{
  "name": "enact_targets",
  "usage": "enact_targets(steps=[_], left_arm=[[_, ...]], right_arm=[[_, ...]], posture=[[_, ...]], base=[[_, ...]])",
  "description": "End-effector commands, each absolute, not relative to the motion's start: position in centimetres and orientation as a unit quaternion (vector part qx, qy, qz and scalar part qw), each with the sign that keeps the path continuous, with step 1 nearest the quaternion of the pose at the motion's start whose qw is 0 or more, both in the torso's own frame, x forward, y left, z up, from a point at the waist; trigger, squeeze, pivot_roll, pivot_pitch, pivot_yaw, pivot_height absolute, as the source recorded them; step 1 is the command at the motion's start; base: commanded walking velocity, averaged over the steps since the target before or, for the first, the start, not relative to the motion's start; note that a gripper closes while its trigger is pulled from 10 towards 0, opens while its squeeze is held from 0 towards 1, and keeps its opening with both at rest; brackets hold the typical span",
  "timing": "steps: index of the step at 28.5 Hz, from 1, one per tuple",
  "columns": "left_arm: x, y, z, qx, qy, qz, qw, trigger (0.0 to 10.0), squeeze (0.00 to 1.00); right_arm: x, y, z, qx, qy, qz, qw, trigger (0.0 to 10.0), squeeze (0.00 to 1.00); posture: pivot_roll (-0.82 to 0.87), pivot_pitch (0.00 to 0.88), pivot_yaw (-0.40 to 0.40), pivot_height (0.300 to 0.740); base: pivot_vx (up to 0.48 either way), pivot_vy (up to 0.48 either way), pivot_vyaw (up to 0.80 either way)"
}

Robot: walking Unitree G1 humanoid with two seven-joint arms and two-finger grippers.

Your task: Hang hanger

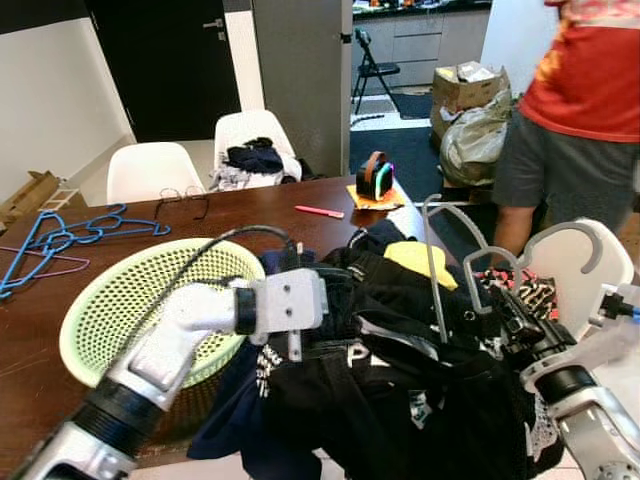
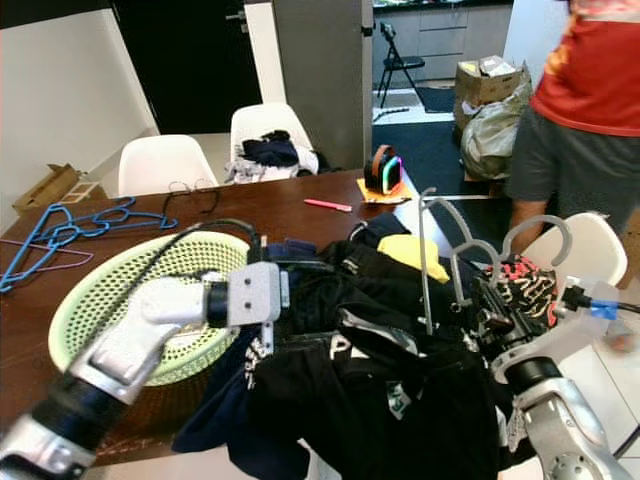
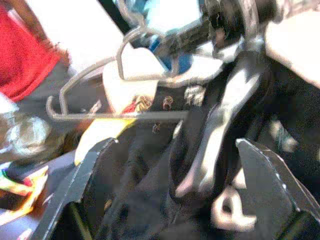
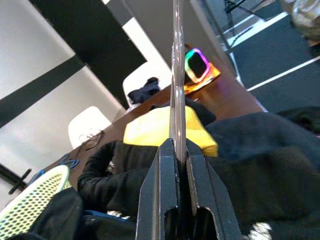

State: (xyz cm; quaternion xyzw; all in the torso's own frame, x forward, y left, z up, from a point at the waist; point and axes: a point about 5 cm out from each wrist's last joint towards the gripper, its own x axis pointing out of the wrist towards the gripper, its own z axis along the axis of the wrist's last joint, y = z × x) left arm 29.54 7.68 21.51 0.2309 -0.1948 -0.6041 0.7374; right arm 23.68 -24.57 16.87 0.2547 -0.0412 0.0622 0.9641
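the right gripper (image 4: 178,150) was squeezed tight on a grey hanger (image 1: 436,262), whose hooks stuck up above a big heap of black clothes (image 1: 400,380) at the edge of the brown table (image 1: 30,320). the left gripper (image 3: 175,170) had its fingers spread wide, reaching into the black clothes. a green basket (image 1: 110,300) sat just beside the heap. blue hangers (image 1: 70,232) lay further back.
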Motion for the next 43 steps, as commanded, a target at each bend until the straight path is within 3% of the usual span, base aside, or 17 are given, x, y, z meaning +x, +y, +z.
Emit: enact_targets(steps=[1,6,16,28,29,43], left_arm=[[29.9,8.1,21.6,0.196,-0.186,-0.607,0.748,10.0,0.00],[30.1,8.4,20.3,0.168,-0.158,-0.614,0.755,10.0,0.00],[30.9,9.7,17.1,0.203,-0.115,-0.610,0.757,10.0,0.00],[31.8,9.9,16.5,0.247,-0.112,-0.590,0.760,10.0,0.00],[32.0,9.9,16.5,0.252,-0.116,-0.584,0.763,0.0,0.00],[32.5,9.5,17.0,0.238,-0.144,-0.578,0.768,0.0,0.00]], right_arm=[[23.5,-24.5,17.3,0.253,-0.042,0.067,0.964,10.0,0.00],[23.2,-24.5,17.5,0.251,-0.041,0.067,0.965,10.0,0.00],[22.6,-24.8,17.8,0.245,-0.035,0.066,0.967,10.0,0.00],[22.4,-24.9,18.0,0.242,-0.031,0.062,0.968,10.0,0.00],[22.3,-25.0,18.0,0.241,-0.031,0.061,0.968,10.0,0.00],[21.9,-25.0,18.2,0.234,-0.030,0.056,0.970,10.0,0.00]], posture=[[-0.16,0.000,0.031,0.740],[-0.16,0.000,0.028,0.740],[-0.18,0.000,0.025,0.740],[-0.20,0.000,0.031,0.740],[-0.21,0.000,0.034,0.740],[-0.22,0.000,0.040,0.740]], base=[[0.000,0.000,0.00],[0.000,0.000,0.00],[0.000,0.000,0.00],[0.000,0.000,0.00],[0.000,0.000,0.00],[0.000,0.000,0.00]])
